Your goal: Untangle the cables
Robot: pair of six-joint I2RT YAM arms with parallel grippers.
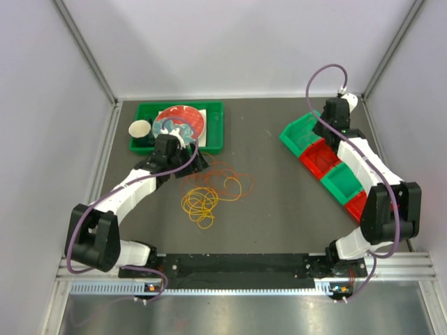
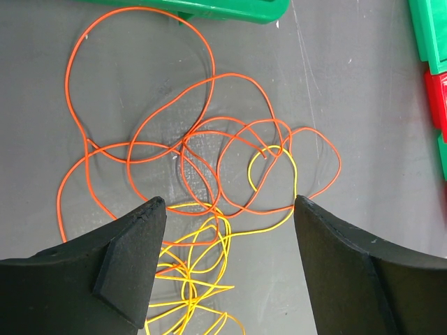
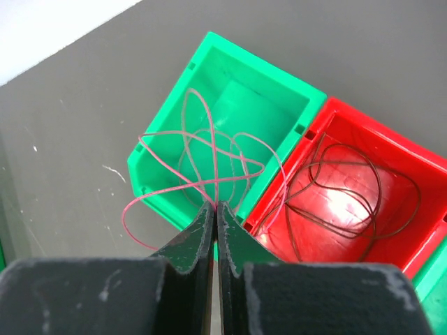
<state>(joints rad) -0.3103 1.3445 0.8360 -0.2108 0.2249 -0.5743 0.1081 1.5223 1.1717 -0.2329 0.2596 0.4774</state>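
- Two hands of mine are in view: my left hand over the middle of the bench, my right hand off at the far right side.
- My left hand is spread wide and holds nothing. Its two dark fingers stand well apart, pointing down at the tangle.
- Between and just beyond those fingers lie the orange cables, several thin loops flat on the bench, crossing one another many times.
- The yellow cables lie bunched on the near side of the orange ones and overlap them. One yellow strand curls up into the orange loops.
- My left fingers do not touch any strand.
- Behind the tangle, at the far left, sits a green tray with a cup and a red plate in it.
- My right hand is pinched tight on a pink cable; the strands run straight into the closed fingertips.
- That pink cable fans out in loops over the green bin. One loop hangs past the bin's near wall, over the bench.
- Right beside the green bin stands a red bin, the two touching wall to wall.
- A dark cable lies coiled on the floor of the red bin, apart from my hand.
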